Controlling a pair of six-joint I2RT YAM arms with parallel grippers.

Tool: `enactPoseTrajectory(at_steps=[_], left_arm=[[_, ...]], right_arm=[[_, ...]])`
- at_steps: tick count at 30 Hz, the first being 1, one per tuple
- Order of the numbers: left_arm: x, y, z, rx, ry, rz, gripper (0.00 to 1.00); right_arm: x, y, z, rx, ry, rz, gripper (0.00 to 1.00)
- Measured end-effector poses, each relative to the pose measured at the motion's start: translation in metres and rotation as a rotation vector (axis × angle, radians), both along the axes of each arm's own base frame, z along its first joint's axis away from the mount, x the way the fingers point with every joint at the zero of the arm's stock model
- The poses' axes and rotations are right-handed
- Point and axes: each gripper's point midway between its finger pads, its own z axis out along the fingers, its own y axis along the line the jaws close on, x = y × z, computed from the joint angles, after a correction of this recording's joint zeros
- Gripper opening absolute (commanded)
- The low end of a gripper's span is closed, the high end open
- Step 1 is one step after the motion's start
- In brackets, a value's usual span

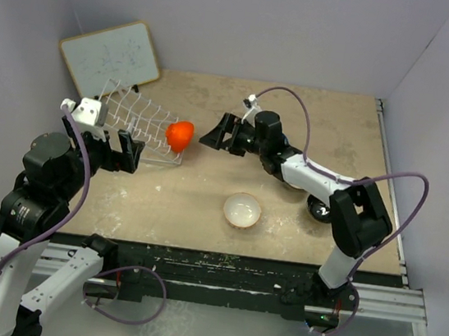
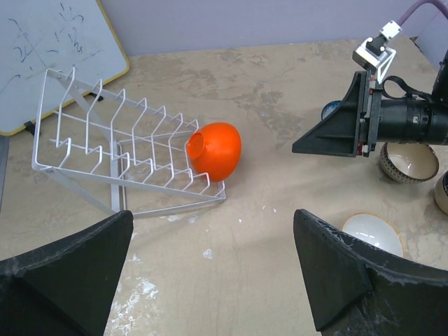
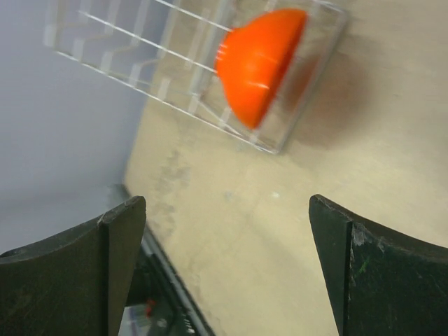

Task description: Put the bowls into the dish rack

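1. Closest to the top camera, the left arm (image 1: pixel 40 185) is seen at 8 o'clock. The left gripper (image 1: pixel 125 153) is spread wide with nothing held, near the dish rack (image 1: pixel 137 111) at 10 o'clock. An orange-red bowl (image 1: pixel 179 135) is lodged on its side at the rack's 3 o'clock end. The right gripper (image 1: pixel 219 132) is placed just beyond it at 3 o'clock, apart from the bowl, released and empty. A white bowl (image 1: pixel 242 211) is set upright on the table (image 1: pixel 337 133) at 5 o'clock, and a black bowl (image 1: pixel 319 207) is partly hidden by the right arm at 4 o'clock.

2. From the left wrist, the left gripper (image 2: pixel 210 280) is shown agape at 6 o'clock. The dish rack (image 2: pixel 105 140) is found at 10 o'clock, and the orange-red bowl (image 2: pixel 215 148) is leaned against its end prongs, mouth turned away from them. The white bowl (image 2: pixel 371 234) is seen at 4 o'clock, a tan bowl (image 2: pixel 409 162) at 3 o'clock, and a whiteboard (image 2: pixel 49 56) at 11 o'clock.

3. From the right wrist, the right gripper (image 3: pixel 224 259) is shown parted around bare table. The orange-red bowl (image 3: pixel 262 63), blurred, is seen at 12 o'clock in the dish rack (image 3: pixel 140 56).
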Motion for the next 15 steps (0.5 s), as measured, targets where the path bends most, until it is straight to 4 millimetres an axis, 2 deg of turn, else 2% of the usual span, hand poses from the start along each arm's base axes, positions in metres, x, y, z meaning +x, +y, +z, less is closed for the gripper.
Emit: enactPoseTrajectory(at_steps=[4,7,9,12,15], left_arm=[[0.000,0.000,0.000,-0.001,-0.002,0.000,0.99],[0.000,0.000,0.001,-0.001,-0.003,0.000,0.99],[0.001,0.000,0.001,-0.002,-0.005,0.000,0.99],[0.001,0.000,0.001,-0.002,-0.006,0.000,0.99],[0.001,0.000,0.002,-0.002,-0.009,0.000,0.99]], right_arm=[[0.005,-0.036,-0.032,-0.263,-0.033,-0.082,0.98],[0.009,-0.071,-0.060,-0.473,-0.042,-0.156,0.94],[0.011,-0.097,-0.071,-0.620,-0.059,-0.201,0.91],[0.018,-0.117,-0.066,-0.731,-0.100,-0.231,0.86],[0.031,-0.124,-0.047,-0.785,-0.164,-0.256,0.82]])
